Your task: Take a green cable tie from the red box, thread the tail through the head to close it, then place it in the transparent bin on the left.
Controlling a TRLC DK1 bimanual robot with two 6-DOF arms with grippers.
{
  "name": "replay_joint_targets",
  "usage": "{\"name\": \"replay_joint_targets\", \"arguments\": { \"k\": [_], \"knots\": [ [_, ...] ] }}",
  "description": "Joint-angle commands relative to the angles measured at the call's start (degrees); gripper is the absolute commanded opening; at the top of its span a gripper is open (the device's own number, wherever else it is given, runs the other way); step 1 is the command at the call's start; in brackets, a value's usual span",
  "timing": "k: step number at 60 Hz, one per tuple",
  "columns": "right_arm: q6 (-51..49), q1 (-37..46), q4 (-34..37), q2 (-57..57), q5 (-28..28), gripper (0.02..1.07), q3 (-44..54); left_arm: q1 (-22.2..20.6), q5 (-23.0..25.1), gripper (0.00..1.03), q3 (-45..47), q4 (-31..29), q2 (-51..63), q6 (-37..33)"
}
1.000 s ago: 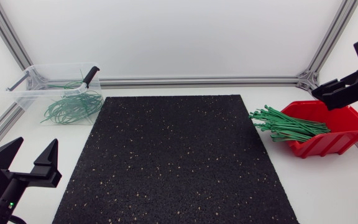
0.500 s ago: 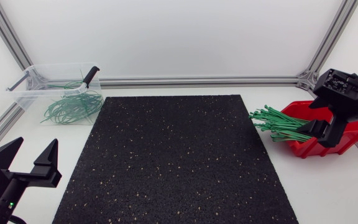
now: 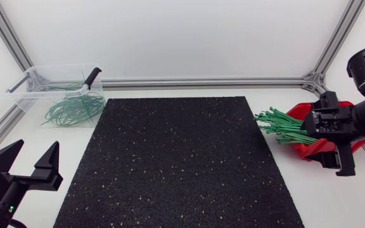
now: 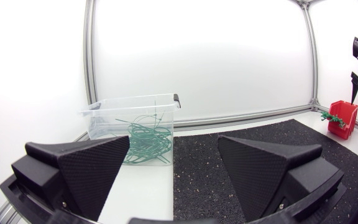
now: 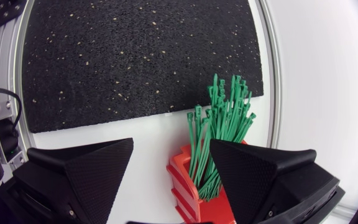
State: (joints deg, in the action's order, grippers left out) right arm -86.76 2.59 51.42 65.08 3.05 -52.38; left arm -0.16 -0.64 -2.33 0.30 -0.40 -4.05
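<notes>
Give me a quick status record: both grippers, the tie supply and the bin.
left gripper: open, holding nothing, near left of the table
right gripper: open, holding nothing, above the red box
green cable ties: bundle in the red box, ends sticking out toward the black mat
transparent bin: far left, looped ties inside

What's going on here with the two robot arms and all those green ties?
The right pincer hangs open over the red box, with the bundle of green cable ties sticking out of the box just below it; it grips nothing yet. The left pincer sits open and empty at the near left corner of the table, beside the black mat. The transparent bin at the far left already holds several looped ties.
</notes>
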Motion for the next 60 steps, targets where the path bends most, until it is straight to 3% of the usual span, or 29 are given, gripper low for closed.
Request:
{"name": "replay_joint_targets", "arguments": {
  "k": [1,12,30,35,60],
  "knots": [
    [-3.5,-1.8,1.8,2.0,-0.9,0.89,-0.4,-0.1,0.4,0.99,2.2,-1.3,-0.3,1.3],
    [-4.1,-3.6,3.4,6.1,-1.8,0.84,-2.9,-0.1,0.4,0.99,2.2,-1.3,-0.3,1.3],
    [-4.5,-3.7,6.1,14.1,-2.0,0.83,-11.1,-0.3,0.4,0.99,2.2,-1.3,-0.2,1.3],
    [-4.7,-3.8,7.2,16.3,-2.0,0.77,-13.6,-0.3,0.4,0.99,2.2,-1.3,-0.2,1.3],
    [-5.3,-4.3,12.4,24.7,-1.7,0.75,-21.6,-0.5,0.4,0.99,2.2,-1.3,-0.2,1.3]
  ]
}}
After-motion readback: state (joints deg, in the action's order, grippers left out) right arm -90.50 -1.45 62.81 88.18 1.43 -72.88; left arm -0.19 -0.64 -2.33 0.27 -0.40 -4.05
